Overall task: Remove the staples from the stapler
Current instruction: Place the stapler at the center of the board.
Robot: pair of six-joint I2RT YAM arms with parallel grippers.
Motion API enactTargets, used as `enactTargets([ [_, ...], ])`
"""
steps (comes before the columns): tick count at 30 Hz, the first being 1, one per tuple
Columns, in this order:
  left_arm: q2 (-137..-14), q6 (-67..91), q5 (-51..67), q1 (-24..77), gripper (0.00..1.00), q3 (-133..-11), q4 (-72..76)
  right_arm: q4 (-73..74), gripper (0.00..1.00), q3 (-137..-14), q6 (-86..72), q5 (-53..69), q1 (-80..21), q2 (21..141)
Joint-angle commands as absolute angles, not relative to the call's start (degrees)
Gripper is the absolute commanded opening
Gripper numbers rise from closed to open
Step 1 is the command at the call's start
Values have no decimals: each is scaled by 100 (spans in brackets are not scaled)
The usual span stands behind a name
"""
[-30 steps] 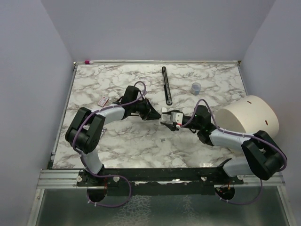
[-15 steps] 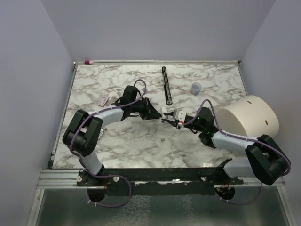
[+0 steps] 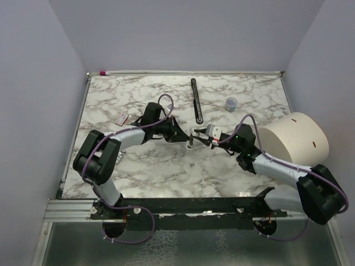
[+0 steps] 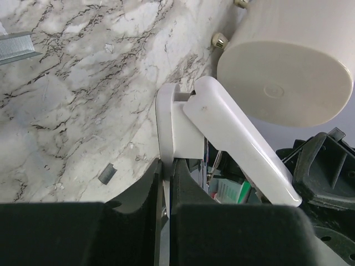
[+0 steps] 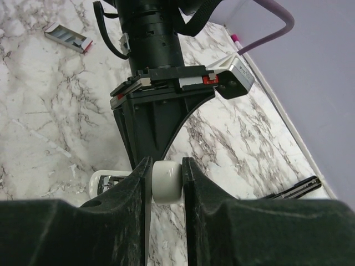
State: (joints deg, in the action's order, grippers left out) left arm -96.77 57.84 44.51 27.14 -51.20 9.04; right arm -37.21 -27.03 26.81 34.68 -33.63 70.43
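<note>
Lying straight, slim glossy black bar (image 3: 196,101), near pinched white piece (image 4: 177,124)

Marble table (image 3: 158,169) boxed by lilac walls (image 3: 33,83)

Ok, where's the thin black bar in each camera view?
Top external: the black bar lies at back centre of the table, lengthwise front to back.
Left wrist: not in this picture.
Right wrist: only one end of the black bar shows, at the lower right edge.
Shared landmark: the white piece, mid-table in the top view, centre in the left wrist view, bottom centre in the right wrist view.
</note>
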Motion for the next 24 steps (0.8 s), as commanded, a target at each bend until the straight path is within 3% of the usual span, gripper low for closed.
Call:
enactTargets([
  [1,-9685,5419,4635,2750,8,-5479,925,-3414,1,-2872,2589,2875,-3332,6977],
  [3,-9668,5245,4455,2751,32,-5488,805,-3344,1,-2947,2567,2754,-3327,6987],
  [6,-9544,4960,4237,2730,52,-5471,658,-3409,1,-2936,2533,2471,-3331,7010],
  [15,-9183,4106,3835,2472,60,-5710,-98,-3284,1,-3218,2713,1529,-3143,7331],
  [24,-8784,3161,2675,2391,69,-6737,-1070,-3162,1,-4552,2535,761,-2556,8747],
])
